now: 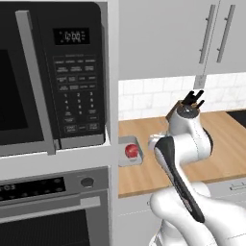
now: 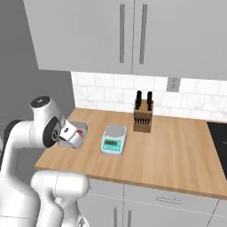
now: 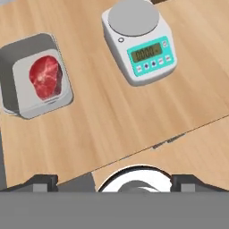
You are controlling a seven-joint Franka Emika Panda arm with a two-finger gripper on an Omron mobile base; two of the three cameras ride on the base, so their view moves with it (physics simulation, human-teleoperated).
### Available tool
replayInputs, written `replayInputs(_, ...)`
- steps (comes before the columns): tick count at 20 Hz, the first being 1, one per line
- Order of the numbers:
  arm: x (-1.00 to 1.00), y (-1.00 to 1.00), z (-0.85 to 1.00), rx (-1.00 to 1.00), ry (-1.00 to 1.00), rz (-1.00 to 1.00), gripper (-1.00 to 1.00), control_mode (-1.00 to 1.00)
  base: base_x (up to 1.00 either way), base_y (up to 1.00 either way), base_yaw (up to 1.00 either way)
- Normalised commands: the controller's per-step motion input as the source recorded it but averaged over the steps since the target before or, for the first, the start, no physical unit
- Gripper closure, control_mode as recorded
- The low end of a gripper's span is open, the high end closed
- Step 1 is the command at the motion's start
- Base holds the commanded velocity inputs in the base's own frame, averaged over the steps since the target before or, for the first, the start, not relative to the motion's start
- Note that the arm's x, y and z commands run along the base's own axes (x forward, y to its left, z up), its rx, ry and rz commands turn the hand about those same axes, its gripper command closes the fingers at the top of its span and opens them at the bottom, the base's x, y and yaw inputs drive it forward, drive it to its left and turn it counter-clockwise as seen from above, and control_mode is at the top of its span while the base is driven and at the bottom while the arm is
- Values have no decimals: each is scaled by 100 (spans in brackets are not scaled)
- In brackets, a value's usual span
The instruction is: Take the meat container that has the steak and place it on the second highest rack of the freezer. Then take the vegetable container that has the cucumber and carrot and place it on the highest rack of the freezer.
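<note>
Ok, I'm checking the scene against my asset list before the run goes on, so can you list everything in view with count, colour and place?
meat container: one, grey, holds a red steak, on the counter's left end
kitchen scale: one, white with teal panel, on the counter right of the container
knife block: one, wooden with black handles, by the backsplash
counter: one, light wood
wall cabinets: grey doors with bar handles, above the counter
microwave: one, black and silver, left of the counter
oven: one, dark with silver trim, below the microwave
cooktop: one, black, at the counter's right edge
outlet: one, grey, on the white tiles
gripper: dark fingertips apart, above the counter, holding nothing
</note>
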Motion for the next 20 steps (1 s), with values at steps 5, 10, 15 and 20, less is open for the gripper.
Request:
replayInputs(5,100,31,-3,4,14,-16,-100,-100,0,0,0)
replayInputs(10,54,30,-27,0,28,-8,-100,-100,0,0,0)
replayInputs(15,35,0,-84,0,6,0,-100,-100,0,0,0)
replayInputs(20,52,0,-67,5,0,0,-100,-100,0,0,0)
